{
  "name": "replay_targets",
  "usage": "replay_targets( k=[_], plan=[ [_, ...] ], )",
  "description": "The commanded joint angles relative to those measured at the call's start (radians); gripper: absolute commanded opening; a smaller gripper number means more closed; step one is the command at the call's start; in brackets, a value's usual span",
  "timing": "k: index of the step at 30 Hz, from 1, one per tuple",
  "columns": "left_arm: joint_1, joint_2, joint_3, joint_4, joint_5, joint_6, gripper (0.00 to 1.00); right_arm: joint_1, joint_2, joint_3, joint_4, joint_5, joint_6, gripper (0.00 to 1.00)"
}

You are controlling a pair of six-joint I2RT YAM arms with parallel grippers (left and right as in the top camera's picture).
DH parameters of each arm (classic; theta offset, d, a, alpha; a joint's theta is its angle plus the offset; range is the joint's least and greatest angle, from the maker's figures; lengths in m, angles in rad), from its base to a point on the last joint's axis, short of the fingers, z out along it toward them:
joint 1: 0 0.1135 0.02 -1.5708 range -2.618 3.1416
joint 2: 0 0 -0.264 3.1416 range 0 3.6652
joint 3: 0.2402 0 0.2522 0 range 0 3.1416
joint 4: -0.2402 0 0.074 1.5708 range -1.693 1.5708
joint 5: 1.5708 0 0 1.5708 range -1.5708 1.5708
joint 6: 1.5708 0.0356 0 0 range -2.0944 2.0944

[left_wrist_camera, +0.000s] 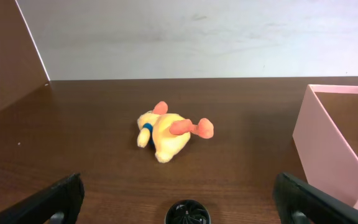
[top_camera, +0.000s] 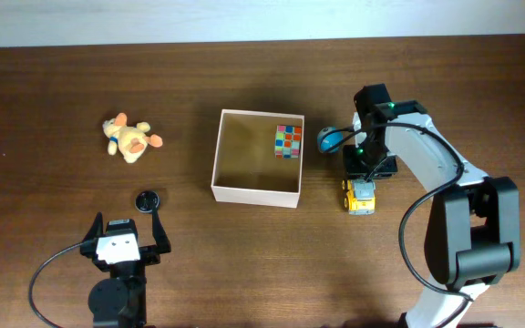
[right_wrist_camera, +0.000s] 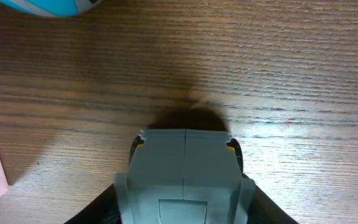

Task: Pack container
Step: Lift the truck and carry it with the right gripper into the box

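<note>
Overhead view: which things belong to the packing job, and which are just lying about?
Job:
container
colour cube, already in it
plush duck
yellow toy truck
blue ball

Lying about:
small black round object, probably; its purpose is unclear

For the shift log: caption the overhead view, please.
Right gripper at the yellow toy truck beside the container, which holds a colourful cube; plush duck lies outside.
</note>
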Motion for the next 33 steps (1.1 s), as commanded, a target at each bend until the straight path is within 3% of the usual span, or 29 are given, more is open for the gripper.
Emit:
replay_targets(
  k=[1, 22, 33],
  plan=[
    [0.001, -0.005, -0.005, 0.0, 0.01, -0.006, 0.99, -0.001, -0.002, 0.03, -0.009, -0.005, 0.0, 0.45],
    [0.001, -0.005, -0.005, 0.0, 0.01, -0.006, 0.99, 0.013, -0.003, 0.521, -0.223, -0.005, -0.004, 0.45],
    [0.001, -0.005, -0.005, 0.0, 0.01, -0.006, 0.99, 0.176, -0.003, 0.705, -0.204, -0.004, 0.011, 0.41]
  ],
)
